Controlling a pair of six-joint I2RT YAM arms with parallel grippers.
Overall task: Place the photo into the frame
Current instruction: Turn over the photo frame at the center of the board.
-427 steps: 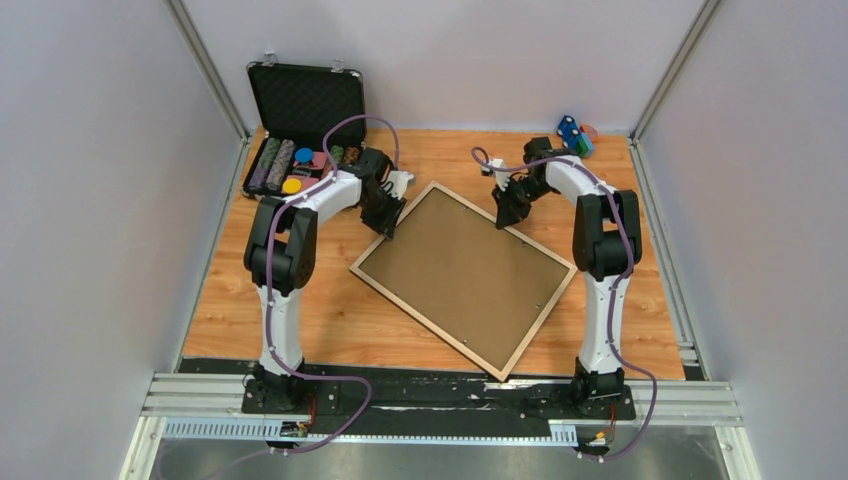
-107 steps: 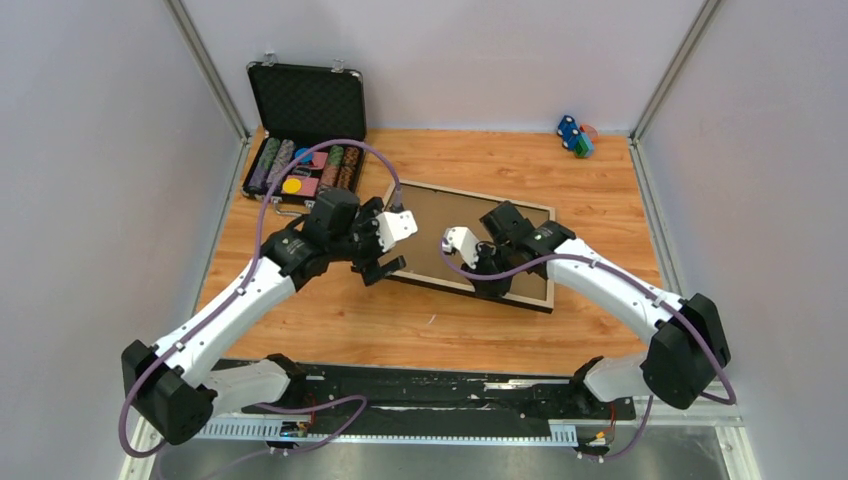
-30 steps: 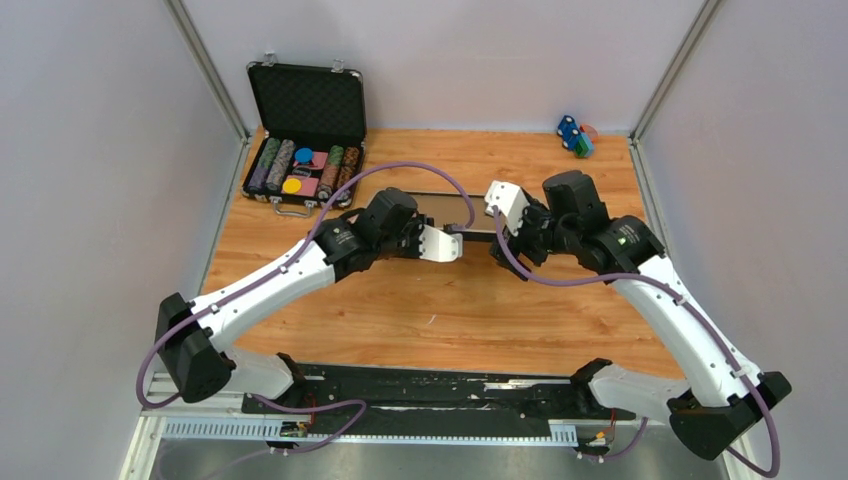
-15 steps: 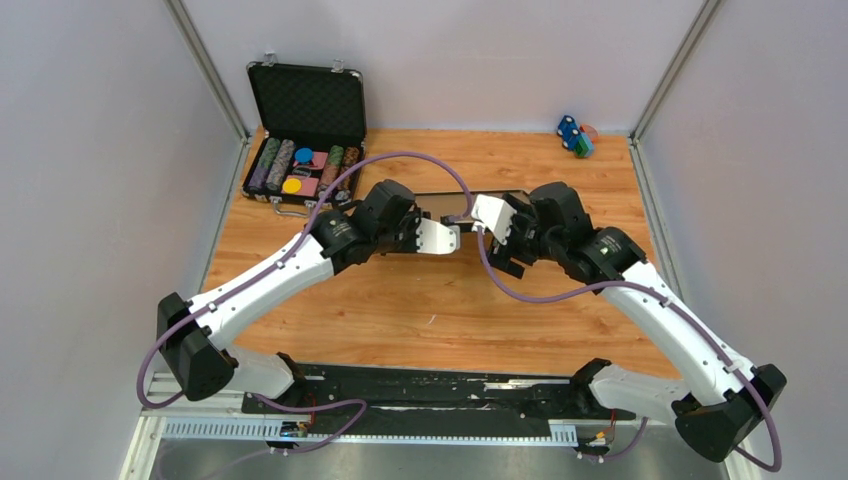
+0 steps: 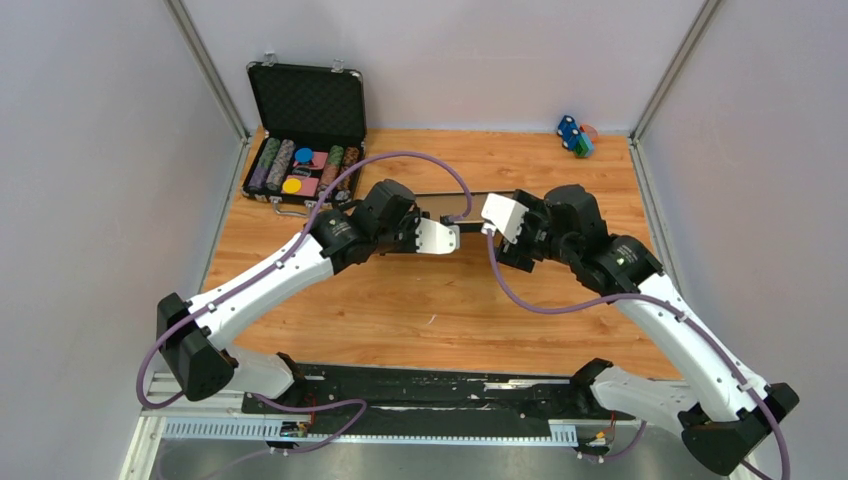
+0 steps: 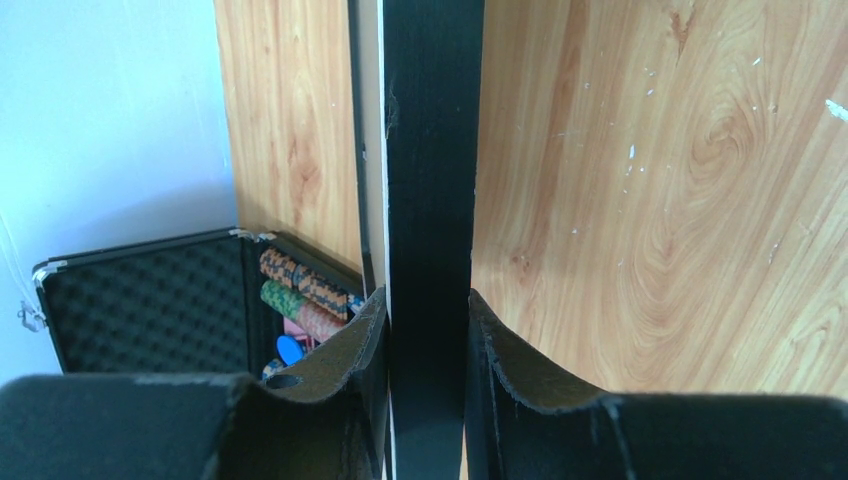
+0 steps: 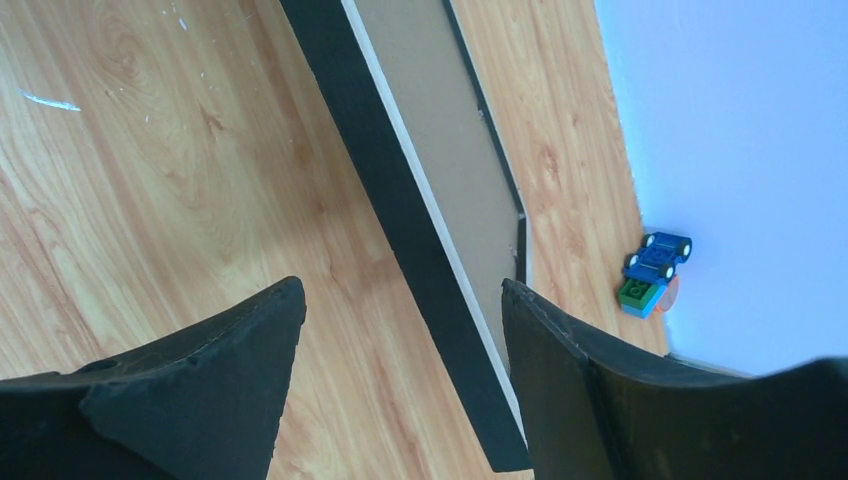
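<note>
The frame (image 5: 432, 200) is tipped up on edge approx mid-bench (image 5: 430, 310), w/ both arms bent in toward it from either side. From above it shows as a dark edge with the brown backing board visible behind it.

The left pincer (image 5: 452, 238) is clamped on the frame. In the left wrist view 2 black fingers (image 6: 372, 330) press 1 against each side of the frame's black edge, which runs straight up the pic from between them. No gap shows on either side.

The right pincer (image 5: 503, 252) stands wide open and holds nothing. In the right wrist view the frame's black edge crosses the gap between its 2 fingers (image 7: 270, 320) on a diagonal. It sits well clear of the finger at pic left and ends just beside the finger at pic right. Can't tell whether it touches that one. Along the same edge runs a thin pale strip, then the brown backing board (image 7: 440, 130) — this side faces the back wall.

Near the far-right corner of the bench, by the wall, sits a small blue toy car (image 5: 572, 133) w/ a green block against it, well apart from the frame. At far left an open black chip case (image 5: 305, 130) shows rows of colored chips. It also appears in the left wrist view, beyond the frame.
</note>
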